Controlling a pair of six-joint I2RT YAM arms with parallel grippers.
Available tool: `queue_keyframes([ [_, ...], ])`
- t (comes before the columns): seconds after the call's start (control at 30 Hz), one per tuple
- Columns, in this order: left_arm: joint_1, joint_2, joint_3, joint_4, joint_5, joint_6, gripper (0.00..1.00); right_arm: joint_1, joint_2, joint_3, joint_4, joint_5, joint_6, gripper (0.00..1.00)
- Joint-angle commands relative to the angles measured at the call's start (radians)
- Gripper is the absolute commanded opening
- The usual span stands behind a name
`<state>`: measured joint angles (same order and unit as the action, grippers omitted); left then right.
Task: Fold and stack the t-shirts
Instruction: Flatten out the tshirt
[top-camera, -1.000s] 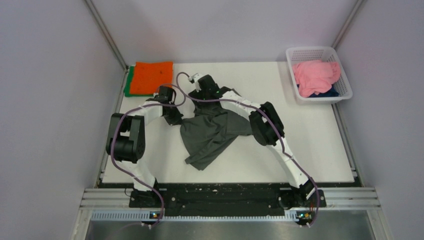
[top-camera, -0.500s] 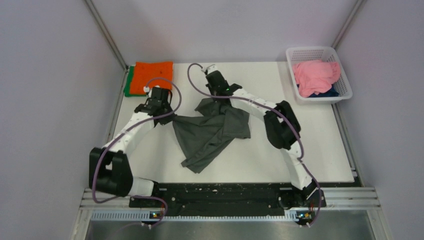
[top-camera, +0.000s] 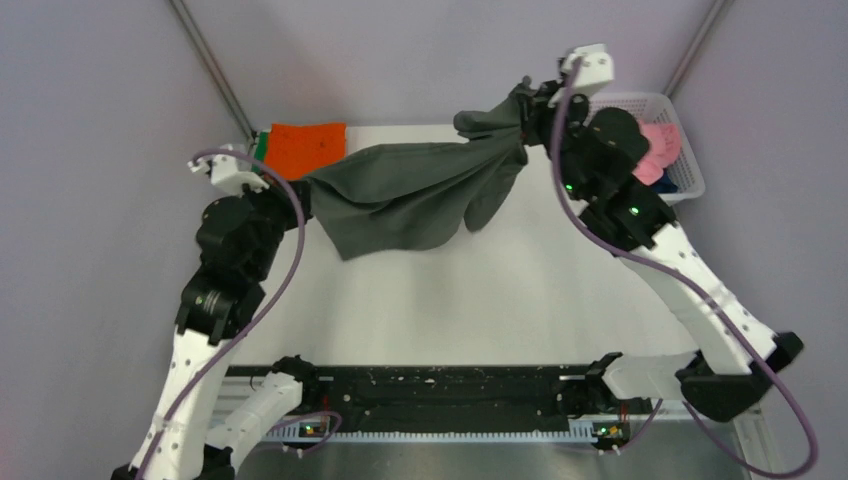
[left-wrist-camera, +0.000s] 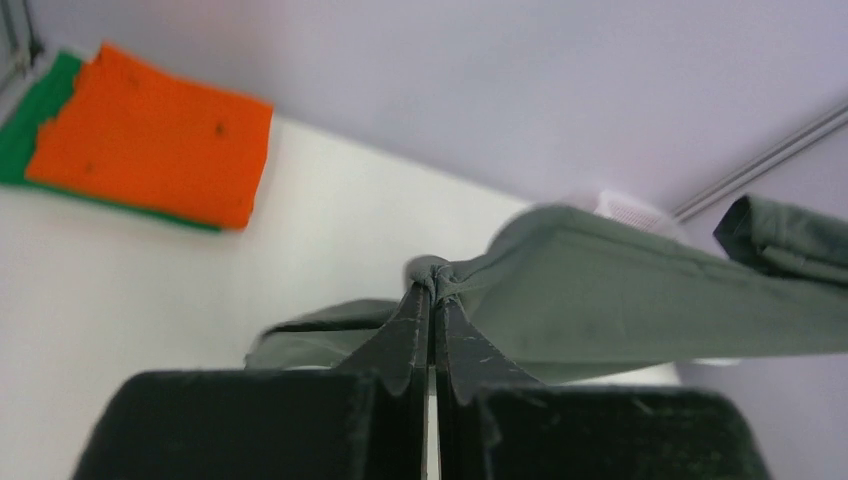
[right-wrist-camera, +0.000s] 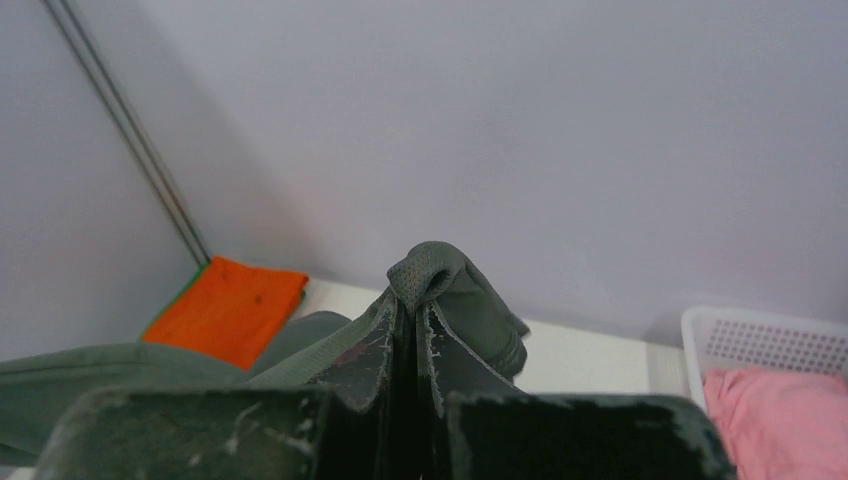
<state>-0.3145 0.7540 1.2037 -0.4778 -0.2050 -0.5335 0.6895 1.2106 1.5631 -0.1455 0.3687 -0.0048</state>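
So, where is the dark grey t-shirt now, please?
In the top view, the dark grey t-shirt hangs stretched above the far side of the table, between the left gripper and the right gripper.

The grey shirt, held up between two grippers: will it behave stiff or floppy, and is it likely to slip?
Probably floppy: the grey shirt sags between the left gripper and right gripper, with folds hanging down. Likely light, since thin pinches carry it. It seems unlikely to slip; cloth is bunched at both shut grippers.
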Motion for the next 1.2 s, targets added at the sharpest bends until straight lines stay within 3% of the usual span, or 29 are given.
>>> queue_keyframes([
  [0.0,-0.004,-0.081,0.106,0.097,0.028,0.066,0.0,-0.002,-0.121,0.033,-0.026,-0.14,-0.025,0.0],
  [0.27,-0.003,-0.165,0.213,0.177,0.192,0.079,0.0,-0.002,-0.27,0.177,-0.142,-0.334,0.032,0.0],
  [0.47,-0.003,-0.091,0.217,0.195,0.112,0.079,0.0,-0.002,-0.313,0.108,-0.145,-0.267,0.019,0.0],
  [0.6,-0.003,0.029,0.196,0.164,-0.033,0.086,0.0,-0.002,-0.293,0.004,-0.116,-0.102,0.011,0.0],
  [0.8,0.002,0.314,0.098,0.154,-0.35,0.073,0.0,-0.02,-0.116,-0.228,-0.01,0.346,-0.024,0.03],
  [0.87,0.019,0.449,0.08,0.145,-0.38,0.067,0.0,-0.087,-0.014,-0.297,0.006,0.314,0.048,0.03],
  [0.93,0.048,0.607,0.077,0.15,-0.384,0.061,0.0,-0.214,0.108,-0.363,0.06,0.115,0.143,0.07],
  [0.97,0.072,0.696,0.086,0.156,-0.352,0.043,0.07,-0.267,0.178,-0.386,0.108,0.0,0.209,0.16],
  [1.0,0.099,0.78,0.121,0.143,-0.307,0.025,0.41,-0.304,0.287,-0.388,0.148,-0.085,0.248,0.36],
  [1.03,0.123,0.87,0.181,0.097,-0.284,-0.012,0.85,-0.326,0.339,-0.366,0.172,-0.13,0.272,0.54],
  [1.07,0.141,0.953,0.255,-0.017,-0.271,-0.057,0.97,-0.337,0.443,-0.325,0.154,-0.134,0.295,0.65],
  [1.1,0.149,1.015,0.328,-0.081,-0.258,-0.078,0.99,-0.341,0.502,-0.273,0.098,-0.133,0.304,0.85],
  [1.13,0.15,1.056,0.379,-0.131,-0.242,-0.074,0.99,-0.34,0.542,-0.226,0.052,-0.135,0.31,0.97],
  [1.17,0.149,1.078,0.413,-0.15,-0.221,-0.071,0.99,-0.34,0.562,-0.2,0.022,-0.142,0.317,0.98],
])
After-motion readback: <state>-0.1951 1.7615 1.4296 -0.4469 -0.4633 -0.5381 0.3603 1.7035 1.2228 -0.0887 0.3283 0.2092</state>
